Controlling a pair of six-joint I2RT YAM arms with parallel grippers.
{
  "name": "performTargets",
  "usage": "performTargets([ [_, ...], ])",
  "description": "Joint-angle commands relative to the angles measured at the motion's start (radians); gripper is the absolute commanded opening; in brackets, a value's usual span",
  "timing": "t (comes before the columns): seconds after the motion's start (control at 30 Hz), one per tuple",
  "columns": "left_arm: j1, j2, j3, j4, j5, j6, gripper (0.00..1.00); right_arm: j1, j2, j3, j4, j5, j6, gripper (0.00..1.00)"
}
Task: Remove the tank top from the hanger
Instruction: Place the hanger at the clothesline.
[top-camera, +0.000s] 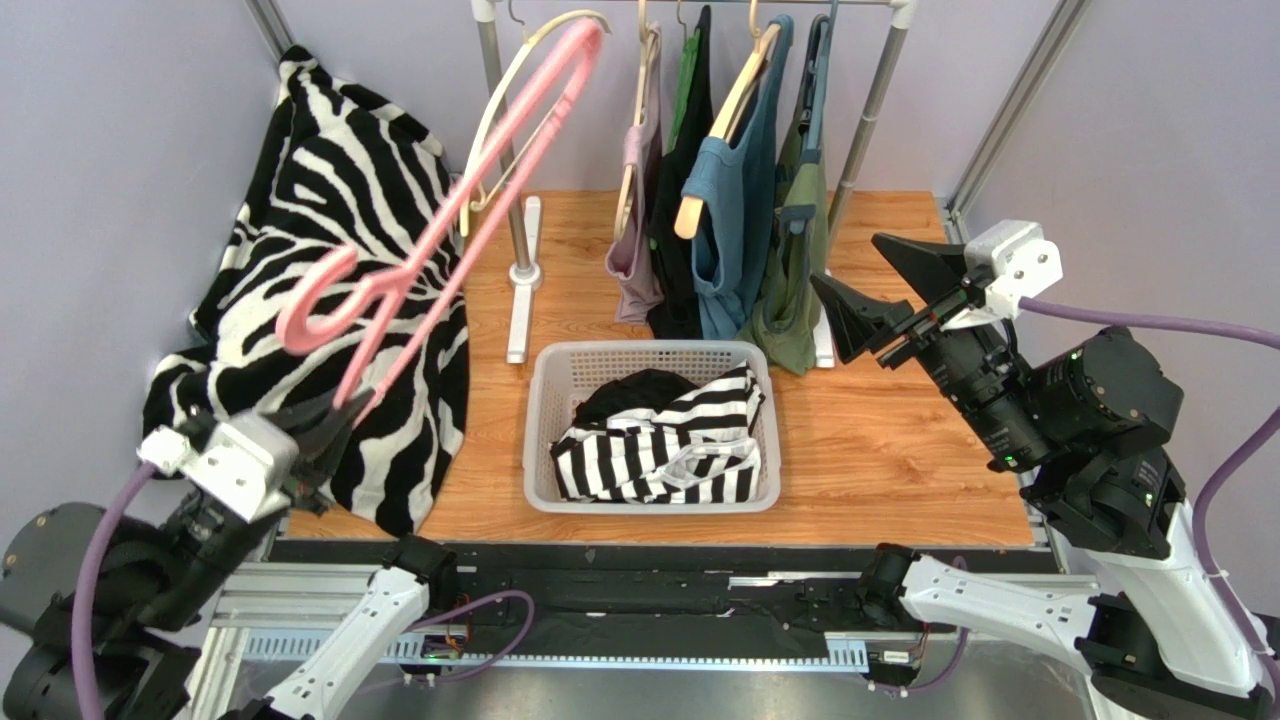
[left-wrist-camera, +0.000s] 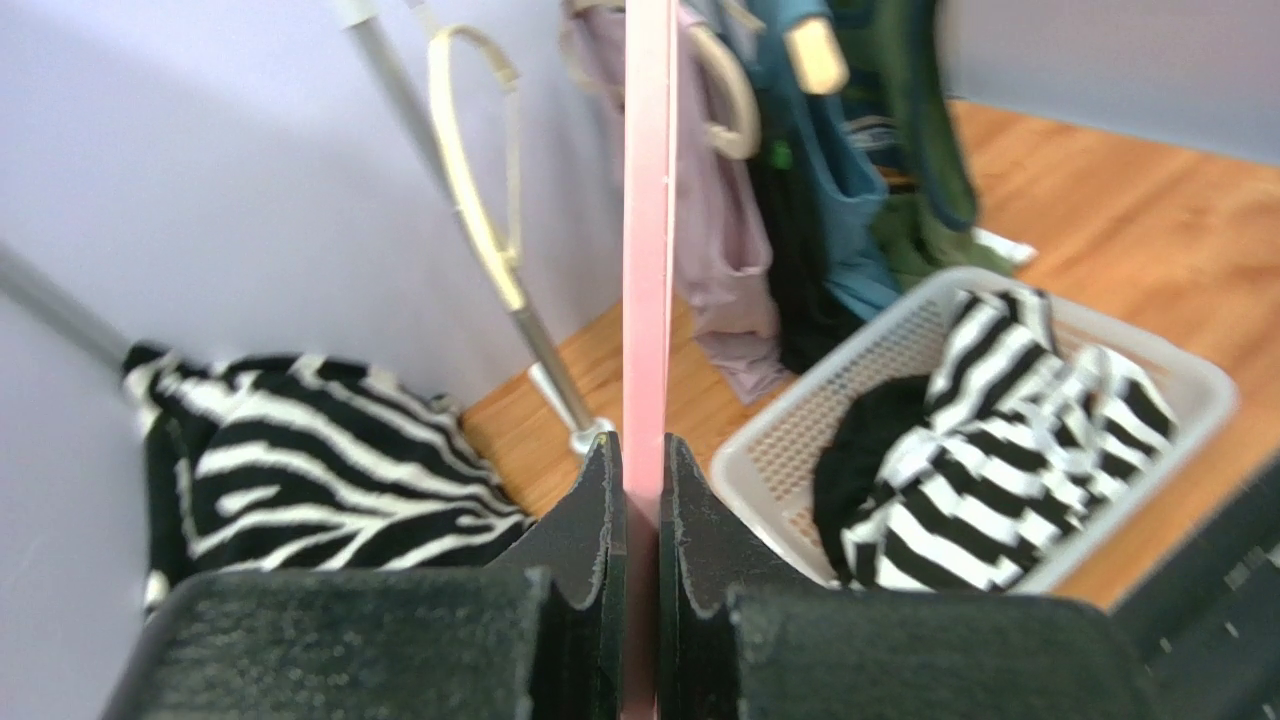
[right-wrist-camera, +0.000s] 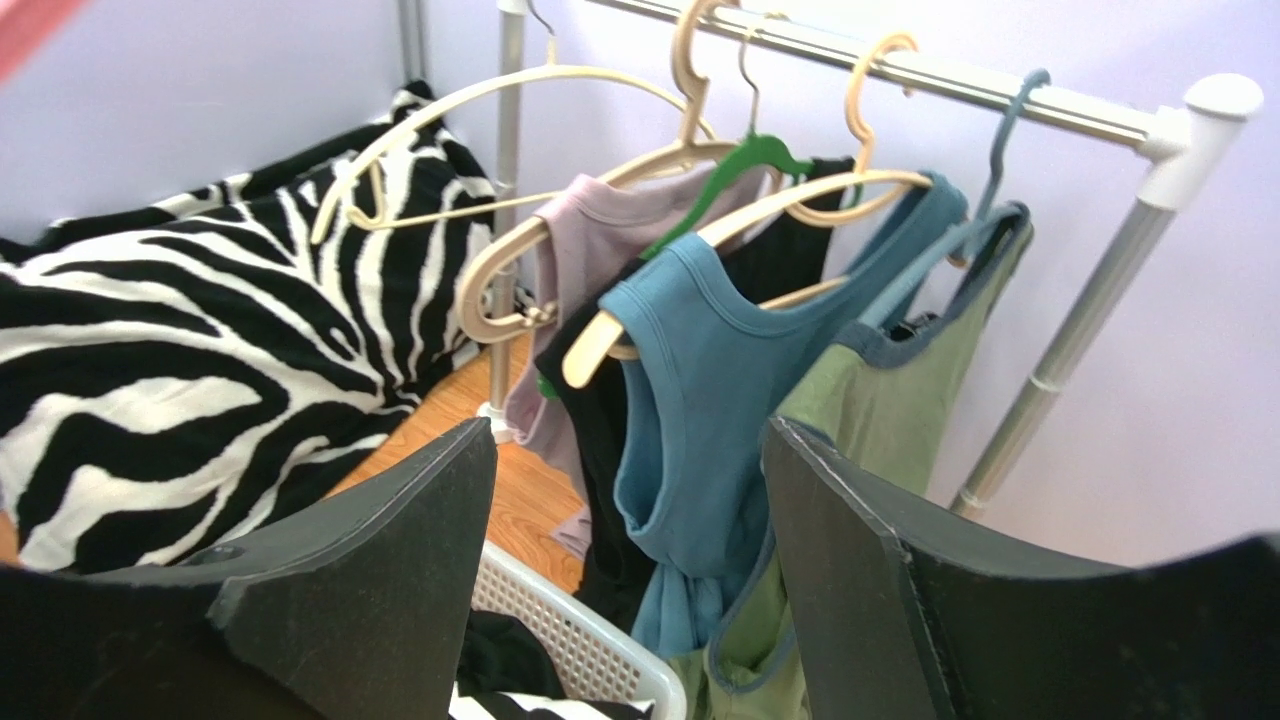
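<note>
Currently left pincer (left-wrist-camera: 643, 458) pinches the bare pink hanger (left-wrist-camera: 649, 225), right pincer (right-wrist-camera: 631, 435) spread, empty, facing the hung tops (right-wrist-camera: 684, 360), striped top (top-camera: 676, 443) lying in basket (top-camera: 544, 435).

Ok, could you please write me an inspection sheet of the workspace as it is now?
Surface: wooden table, white basket on it.
Job's things: pink hanger bare, held up; striped garment in the basket, beside a black garment.
Clutter: zebra cloth at the left.
Grippers: left gripper shut on the pink hanger; right gripper open, holding nothing.
Cables: purple cable on each arm.
Surroundings: rail with four hung tops and an empty cream hanger; lilac walls.
</note>
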Motion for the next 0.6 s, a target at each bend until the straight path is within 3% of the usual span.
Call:
performTargets([
  [0.0,0.01,0.118,-0.017,0.123,-0.222,-0.112,0.0,-0.002,0.029,0.014,-0.005,0.099,0.027,0.7],
  [0.2,0.01,0.262,-0.042,0.108,-0.155,-0.181,0.0,-0.002,0.028,0.008,-0.027,0.093,0.071,0.68],
  [0.57,0.012,0.492,0.053,0.043,-0.258,-0.241,0.0,-0.002,0.014,0.012,-0.048,0.11,0.065,0.68],
])
